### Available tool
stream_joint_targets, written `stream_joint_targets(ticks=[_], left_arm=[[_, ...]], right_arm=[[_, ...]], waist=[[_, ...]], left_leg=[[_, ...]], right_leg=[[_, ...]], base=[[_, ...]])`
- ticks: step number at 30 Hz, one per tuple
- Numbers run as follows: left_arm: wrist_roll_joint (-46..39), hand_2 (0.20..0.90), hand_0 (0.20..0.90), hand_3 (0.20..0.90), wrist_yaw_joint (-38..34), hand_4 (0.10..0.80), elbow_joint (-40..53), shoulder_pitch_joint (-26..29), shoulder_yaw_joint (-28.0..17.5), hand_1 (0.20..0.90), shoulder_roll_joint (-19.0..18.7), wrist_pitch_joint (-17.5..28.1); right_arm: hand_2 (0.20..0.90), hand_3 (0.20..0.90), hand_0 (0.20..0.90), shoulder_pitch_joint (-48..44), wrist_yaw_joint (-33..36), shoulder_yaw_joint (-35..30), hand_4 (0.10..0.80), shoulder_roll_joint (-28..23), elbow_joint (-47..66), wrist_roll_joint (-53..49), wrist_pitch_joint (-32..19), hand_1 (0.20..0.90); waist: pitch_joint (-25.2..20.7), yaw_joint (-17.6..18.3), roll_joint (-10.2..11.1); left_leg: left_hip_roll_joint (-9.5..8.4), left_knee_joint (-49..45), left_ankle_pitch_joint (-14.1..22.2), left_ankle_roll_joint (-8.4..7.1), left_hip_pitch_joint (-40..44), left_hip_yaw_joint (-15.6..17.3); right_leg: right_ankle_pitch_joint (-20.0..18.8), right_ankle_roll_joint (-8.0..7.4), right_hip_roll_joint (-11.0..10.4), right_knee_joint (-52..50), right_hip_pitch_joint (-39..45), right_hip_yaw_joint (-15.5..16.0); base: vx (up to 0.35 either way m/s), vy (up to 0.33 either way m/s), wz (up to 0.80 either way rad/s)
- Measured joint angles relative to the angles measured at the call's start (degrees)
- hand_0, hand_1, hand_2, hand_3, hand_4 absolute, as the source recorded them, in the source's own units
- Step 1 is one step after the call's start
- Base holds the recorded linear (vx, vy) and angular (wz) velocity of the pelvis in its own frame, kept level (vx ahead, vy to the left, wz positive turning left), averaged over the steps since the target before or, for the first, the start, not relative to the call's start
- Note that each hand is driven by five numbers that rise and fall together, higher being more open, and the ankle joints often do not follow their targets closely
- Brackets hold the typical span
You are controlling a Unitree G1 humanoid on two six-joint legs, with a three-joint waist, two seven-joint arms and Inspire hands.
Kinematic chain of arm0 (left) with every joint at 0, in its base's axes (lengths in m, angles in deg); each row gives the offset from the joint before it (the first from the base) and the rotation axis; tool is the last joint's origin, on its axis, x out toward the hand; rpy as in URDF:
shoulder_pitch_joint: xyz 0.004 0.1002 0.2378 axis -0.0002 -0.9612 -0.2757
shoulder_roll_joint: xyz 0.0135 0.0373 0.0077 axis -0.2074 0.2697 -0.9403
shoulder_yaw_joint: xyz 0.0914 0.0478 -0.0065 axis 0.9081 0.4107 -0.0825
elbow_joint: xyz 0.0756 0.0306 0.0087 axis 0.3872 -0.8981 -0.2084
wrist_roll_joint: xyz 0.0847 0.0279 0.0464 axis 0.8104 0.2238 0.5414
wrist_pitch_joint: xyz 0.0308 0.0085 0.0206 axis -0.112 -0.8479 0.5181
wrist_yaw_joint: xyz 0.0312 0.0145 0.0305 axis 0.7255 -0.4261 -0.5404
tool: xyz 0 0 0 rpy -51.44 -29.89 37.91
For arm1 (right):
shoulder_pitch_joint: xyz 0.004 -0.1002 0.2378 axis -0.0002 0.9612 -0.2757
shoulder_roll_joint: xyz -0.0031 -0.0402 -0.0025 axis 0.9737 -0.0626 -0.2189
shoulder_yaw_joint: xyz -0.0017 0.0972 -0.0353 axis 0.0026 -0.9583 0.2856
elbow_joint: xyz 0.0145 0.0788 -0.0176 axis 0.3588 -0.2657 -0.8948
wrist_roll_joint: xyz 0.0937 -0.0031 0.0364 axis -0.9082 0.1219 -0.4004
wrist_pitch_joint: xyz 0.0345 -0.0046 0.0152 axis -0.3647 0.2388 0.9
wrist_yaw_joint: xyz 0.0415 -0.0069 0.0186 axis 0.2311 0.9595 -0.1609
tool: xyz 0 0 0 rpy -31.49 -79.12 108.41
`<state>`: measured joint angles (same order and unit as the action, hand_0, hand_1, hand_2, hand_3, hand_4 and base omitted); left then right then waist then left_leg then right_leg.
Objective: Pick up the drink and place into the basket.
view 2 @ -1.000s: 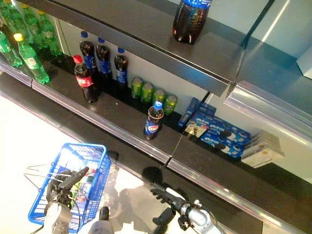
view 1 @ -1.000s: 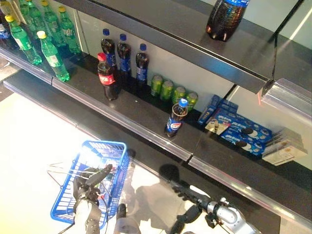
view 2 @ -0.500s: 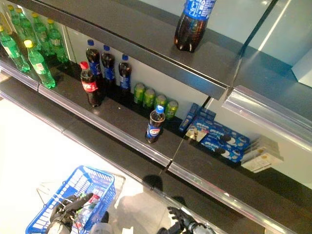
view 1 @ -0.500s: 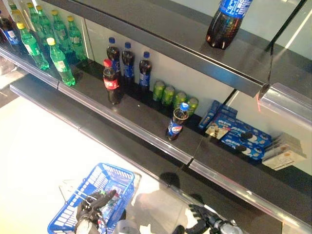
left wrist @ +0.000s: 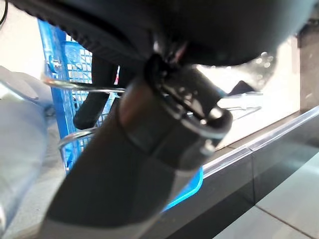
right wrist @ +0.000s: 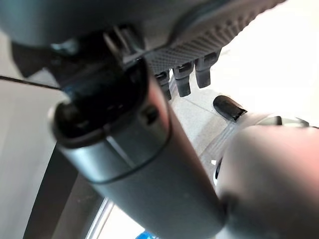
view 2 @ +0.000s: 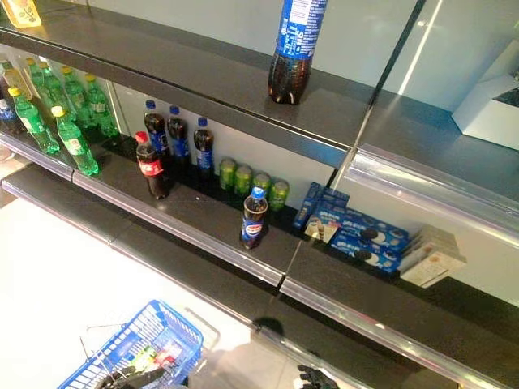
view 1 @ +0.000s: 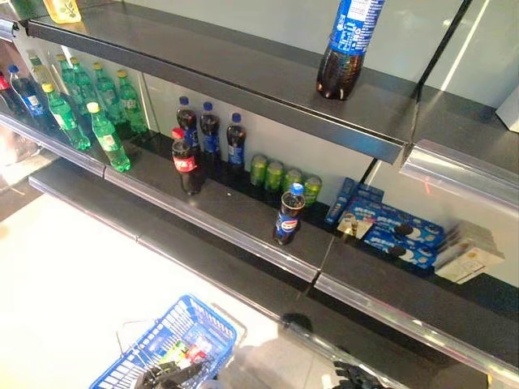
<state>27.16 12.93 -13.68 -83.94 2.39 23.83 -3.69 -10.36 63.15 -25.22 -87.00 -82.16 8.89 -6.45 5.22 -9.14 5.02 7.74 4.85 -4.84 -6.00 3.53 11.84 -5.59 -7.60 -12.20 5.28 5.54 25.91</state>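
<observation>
Below the shelves, left hand [left wrist: 99, 94] curls round the wire handle [left wrist: 79, 87] of the blue basket [view 1: 174, 344]. Right hand [right wrist: 184, 74], fingers loosely extended, holds nothing. Only the eye views show the cola bottle [view 1: 288, 215], standing on the middle shelf [view 1: 235, 223] well above both hands.

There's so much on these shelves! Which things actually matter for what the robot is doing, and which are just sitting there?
Part of the job:
- blue basket, held by its wire handle in the left hand
- cola bottle standing alone at the shelf's front, a likely pick
- right hand, empty

Just sitting there:
- green bottles
- green cans
- blue biscuit boxes
- large bottle on the top shelf
</observation>
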Motion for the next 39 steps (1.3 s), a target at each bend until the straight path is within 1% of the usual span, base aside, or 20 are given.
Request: stream_joint_targets(ticks=[7, 11, 12, 15, 16, 17, 18, 20, 22, 24, 25, 26, 27, 28, 29, 30, 34, 37, 38, 39], left_arm=[[-0.1, 0.3, 0.3, 0.2, 1.3, 0.1, -1.1, 0.9, 0.0, 0.3, 0.0, 0.0], [-0.1, 0.3, 0.3, 0.2, 1.2, 0.1, -1.1, 1.3, 0.1, 0.3, 0.0, 0.0], [-0.1, 0.3, 0.3, 0.2, 1.1, 0.1, -1.4, 2.1, 0.2, 0.3, 0.2, 0.0], [-0.1, 0.3, 0.3, 0.2, 1.0, 0.1, -1.7, 4.3, 1.8, 0.3, -0.2, -0.1], [-0.1, 0.3, 0.3, 0.2, 1.0, 0.1, -1.7, 4.3, 2.1, 0.3, -0.8, -0.1], [-0.1, 0.3, 0.3, 0.2, 1.0, 0.1, -1.7, 4.2, 2.5, 0.3, -1.8, -0.1], [-0.1, 0.3, 0.3, 0.2, 1.1, 0.1, -1.7, 4.2, 2.7, 0.3, -2.4, -0.1], [-0.2, 0.3, 0.3, 0.2, 1.1, 0.1, -1.8, 4.8, 4.9, 0.3, -3.2, -0.1], [-0.2, 0.3, 0.3, 0.2, 1.2, 0.1, -2.5, 5.8, 6.3, 0.3, -2.4, -0.1], [-0.2, 0.3, 0.3, 0.2, 1.5, 0.1, -3.0, 7.1, 6.6, 0.3, -1.8, -0.1], [-0.2, 0.3, 0.3, 0.2, 2.2, 0.1, -3.3, 7.8, 6.6, 0.3, -2.0, -0.1], [-0.2, 0.3, 0.3, 0.2, 2.5, 0.1, -3.4, 8.2, 6.6, 0.3, -2.5, 0.0], [-0.5, 0.3, 0.3, 0.2, 2.4, 0.1, -3.7, 8.4, 6.6, 0.3, -2.4, 0.0], [-0.7, 0.3, 0.3, 0.2, 2.6, 0.1, -4.5, 8.5, 6.7, 0.3, -1.6, 0.0], [-0.8, 0.3, 0.3, 0.2, 3.3, 0.1, -4.6, 8.4, 7.1, 0.3, -0.6, 0.0], [-0.8, 0.3, 0.3, 0.2, 3.9, 0.1, -4.6, 8.0, 7.9, 0.3, 0.4, 0.0], [-0.9, 0.3, 0.3, 0.2, 4.3, 0.1, -4.5, 8.4, 8.9, 0.3, 1.6, 0.2], [-0.8, 0.3, 0.3, 0.2, 4.4, 0.1, -4.4, 10.8, 11.1, 0.3, 1.8, 0.2], [-0.8, 0.3, 0.3, 0.2, 4.7, 0.1, -4.2, 11.4, 11.8, 0.3, 2.1, 0.1], [-0.8, 0.3, 0.3, 0.2, 4.7, 0.1, -4.1, 12.0, 13.0, 0.3, 2.5, 0.1]], right_arm=[[0.9, 0.9, 0.9, -0.5, 0.0, 0.1, 0.8, 0.5, -0.8, 0.1, 1.6, 0.9], [0.9, 0.9, 0.9, -0.9, 0.1, 0.1, 0.8, 0.4, -2.1, 0.1, 1.9, 0.9], [0.9, 0.9, 0.9, -1.6, 0.1, 0.0, 0.8, 0.2, -2.4, 0.0, 1.8, 0.9], [0.9, 0.9, 0.9, -2.4, 0.8, -0.3, 0.8, -0.6, -1.3, -0.9, 1.2, 0.9], [0.9, 0.9, 0.9, -2.9, 0.9, -0.4, 0.8, -0.6, -1.1, -1.5, 0.7, 0.9], [0.9, 0.9, 0.9, -3.4, 1.1, 0.0, 0.8, -0.5, -1.0, -1.8, -0.3, 0.9], [0.9, 0.9, 0.9, -3.5, 1.1, 0.2, 0.8, -0.4, -1.0, -1.8, -0.6, 0.9], [0.9, 0.9, 0.9, -4.0, 1.2, 0.4, 0.8, -0.2, -1.1, -2.2, -1.5, 0.9], [0.9, 0.9, 0.9, -4.8, 1.3, 0.1, 0.8, -0.3, -1.2, -4.4, -2.0, 0.9], [0.9, 0.9, 0.9, -5.1, 1.9, 0.2, 0.8, -0.2, -1.2, -5.8, -2.1, 0.9], [0.9, 0.9, 0.9, -4.9, 2.0, 0.3, 0.8, 0.2, -1.4, -5.8, -2.0, 0.9], [0.9, 0.9, 0.9, -4.5, 2.1, 0.3, 0.8, 0.8, -1.7, -5.8, -1.9, 0.9], [0.9, 0.9, 0.9, -4.4, 2.3, 0.1, 0.8, 1.0, -2.0, -5.8, -1.8, 0.9], [0.9, 0.9, 0.9, -4.5, 2.7, 0.0, 0.8, 1.0, -2.2, -6.0, -1.8, 0.9], [0.9, 0.9, 0.9, -4.4, 2.8, 0.0, 0.8, 0.7, -2.2, -6.3, -1.9, 0.9], [0.9, 0.9, 0.9, -4.3, 2.6, 0.2, 0.8, 0.2, -2.4, -6.3, -1.9, 0.9], [0.9, 0.9, 0.9, -4.4, 2.3, 0.5, 0.8, 1.0, -2.8, -6.2, -1.8, 0.9], [0.9, 0.9, 0.9, -4.6, 2.6, 0.3, 0.8, 1.5, -4.2, -6.3, -1.3, 0.9], [0.9, 0.9, 0.9, -4.9, 3.1, 0.3, 0.8, 1.6, -4.2, -6.5, -1.0, 0.9], [0.9, 0.9, 0.9, -4.6, 3.2, 0.1, 0.8, 1.5, -4.1, -6.7, -0.8, 0.9]], waist=[[-1.3, -0.1, 1.4], [-1.7, 0.0, 3.5], [-1.3, -0.1, 3.7], [0.0, 0.8, 2.9], [0.0, 1.8, 2.9], [0.1, 3.0, 2.7], [0.1, 3.0, 2.7], [0.9, 3.9, 1.6], [2.9, 6.3, -1.4], [4.0, 7.6, -2.6], [4.1, 8.0, -1.6], [3.9, 7.9, 1.4], [4.0, 8.1, 1.4], [4.2, 9.4, 1.1], [4.7, 10.1, 0.4], [4.7, 9.4, -1.0], [4.7, 9.5, -3.1], [4.6, 9.8, -2.8], [4.6, 9.7, -2.6], [4.7, 10.0, -2.4]], left_leg=[[-1.76, 0.0, 0.5, 0.57, -0.7, -0.3], [-4.72, -0.1, 2.0, 2.53, -0.7, -2.6], [-5.2, -0.4, 2.6, 2.97, -0.8, -3.9], [-5.54, -3.8, 3.9, 4.79, -3.3, -8.1], [-5.85, -3.6, 3.7, 5.54, -2.7, -11.3], [-5.32, -3.5, 3.4, 6.16, -2.7, -14.9], [-5.19, -3.3, 3.3, 6.22, -2.8, -15.6], [-5.14, -2.8, 2.8, 6.91, -2.8, -21.2], [-4.69, -2.9, 2.6, 7.04, -2.9, -27.1], [-4.98, -2.8, 2.8, 6.0, -2.9, -32.1], [-6.19, -2.7, 3.0, 5.28, -2.6, -34.3], [-8.31, -2.1, 3.4, 4.18, -2.1, -34.6], [-8.34, -1.8, 3.4, 3.77, -1.7, -34.2], [-8.41, -5.2, 5.1, 3.63, -2.2, -31.9], [-9.86, -11.3, 8.3, 4.95, -4.0, -29.3], [-10.74, -12.7, 9.4, 5.73, -4.1, -28.3], [-10.45, -10.7, 7.6, 5.16, -3.6, -31.2], [-11.25, -10.3, 4.5, 4.87, -5.9, -24.9], [-11.63, -8.0, 1.0, 1.14, -6.6, -19.6], [-11.56, -5.3, -1.7, -1.31, -6.5, -15.5]], right_leg=[[-0.3, -0.82, -1.6, -0.4, -0.5, 0.0], [0.7, -2.93, -4.9, -4.5, -1.2, -0.1], [0.7, -3.23, -5.8, -8.1, -2.3, -1.2], [-0.7, -3.26, -7.5, -22.1, -8.7, -11.1], [-0.3, -3.5, -7.0, -30.4, -11.7, -16.0], [5.0, -4.68, -3.1, -36.3, -13.7, -20.0], [6.0, -4.07, -1.4, -37.1, -13.7, -20.4], [9.5, -1.12, 4.7, -31.3, -13.8, -21.6], [9.3, 1.03, 10.0, -18.8, -12.0, -23.5], [5.5, 1.73, 12.4, -6.7, -10.4, -27.1], [4.7, 1.71, 11.8, -0.9, -9.0, -28.6], [4.1, 2.53, 9.6, -0.1, -8.4, -29.6], [0.8, 3.98, 9.5, -0.4, -7.5, -29.3], [0.5, 5.32, 10.1, -1.5, -6.2, -29.4], [1.9, 5.88, 10.3, -2.0, -4.9, -29.0], [2.1, 6.22, 10.8, -2.7, -4.2, -27.8], [5.7, 6.01, 11.6, -6.3, -3.2, -26.9], [7.9, 6.16, 10.6, -4.6, -0.5, -23.9], [8.0, 6.31, 9.7, -3.8, 0.4, -21.0], [7.9, 6.51, 8.6, -3.3, 0.9, -19.4]], base=[[0.147, 0.229, 0.01], [0.14, 0.269, 0.12], [0.119, 0.22, 0.26], [0.149, 0.143, 0.6], [0.201, 0.027, 1.03], [0.193, 0.006, 1.07], [0.229, -0.056, 0.97], [0.239, -0.117, 1.04], [0.296, -0.143, 1.38], [0.257, -0.122, 1.39], [0.238, -0.106, 1.48], [0.231, -0.091, 1.33], [0.233, -0.089, 1.4], [0.19, -0.102, 1.43], [0.161, -0.161, 1.29], [0.12, -0.188, 0.93], [0.057, -0.184, 0.96], [-0.002, -0.067, 1.59], [-0.002, -0.005, 1.58], [0.014, 0.007, 1.67]])
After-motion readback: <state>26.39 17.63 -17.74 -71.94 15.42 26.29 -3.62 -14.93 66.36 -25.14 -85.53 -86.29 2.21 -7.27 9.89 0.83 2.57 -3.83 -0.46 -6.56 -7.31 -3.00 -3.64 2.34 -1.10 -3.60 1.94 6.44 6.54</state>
